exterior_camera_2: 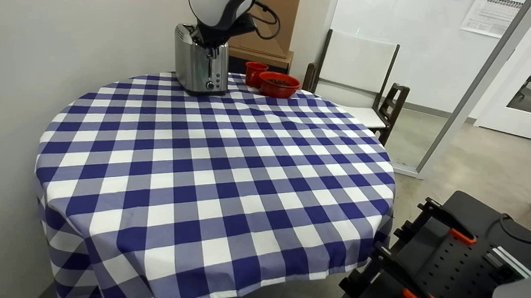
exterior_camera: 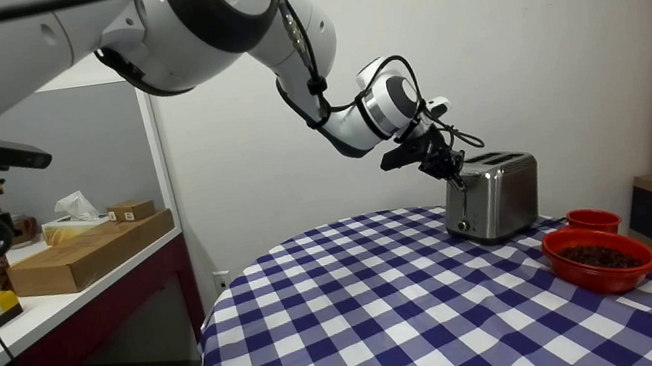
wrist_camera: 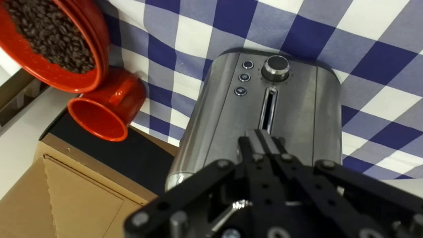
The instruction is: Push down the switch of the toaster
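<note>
The silver toaster (exterior_camera: 516, 198) stands upright near the wall on the checkered tablecloth; it also shows in an exterior view (exterior_camera_2: 189, 65) and in the wrist view (wrist_camera: 297, 109). Its narrow front has a knob (wrist_camera: 276, 68), several small buttons and a vertical lever slot (wrist_camera: 268, 110). My gripper (wrist_camera: 261, 140) is shut, with its fingertips together and nothing seen between them. The fingertips are at the upper part of the slot, by the toaster's front, in both exterior views (exterior_camera: 460, 182) (exterior_camera_2: 212, 53). The switch is mostly hidden behind the fingers; I cannot tell whether they touch it.
A red bowl (exterior_camera: 598, 259) of dark beans and a red cup (exterior_camera: 594, 220) stand beside the toaster on the tablecloth (exterior_camera: 368, 304). A white wall (exterior_camera: 506, 55) is close behind. Cardboard (wrist_camera: 79, 201) stands beyond the table edge on the cup's side.
</note>
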Robot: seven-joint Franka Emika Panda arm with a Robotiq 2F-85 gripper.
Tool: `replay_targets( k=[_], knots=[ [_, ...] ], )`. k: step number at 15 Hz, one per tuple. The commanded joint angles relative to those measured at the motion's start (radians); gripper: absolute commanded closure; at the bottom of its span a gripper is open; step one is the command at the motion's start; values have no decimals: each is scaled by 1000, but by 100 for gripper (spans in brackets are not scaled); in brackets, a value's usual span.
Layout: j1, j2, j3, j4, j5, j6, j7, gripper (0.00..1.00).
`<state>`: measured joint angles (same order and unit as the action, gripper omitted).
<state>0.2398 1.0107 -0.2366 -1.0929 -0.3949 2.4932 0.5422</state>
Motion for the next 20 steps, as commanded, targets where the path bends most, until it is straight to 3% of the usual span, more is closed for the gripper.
replay_targets(
  k=[1,11,17,18,20],
  knots=[
    [2,90,-25,109,32,-17,-3,100],
    [-3,225,-38,196,45,-27,-12,100],
    [-7,203,-31,201,58,-84,-18,100],
    [-14,189,-15,196,69,-107,-41,74],
    [-36,133,25,164,114,-166,-88,66]
  ],
)
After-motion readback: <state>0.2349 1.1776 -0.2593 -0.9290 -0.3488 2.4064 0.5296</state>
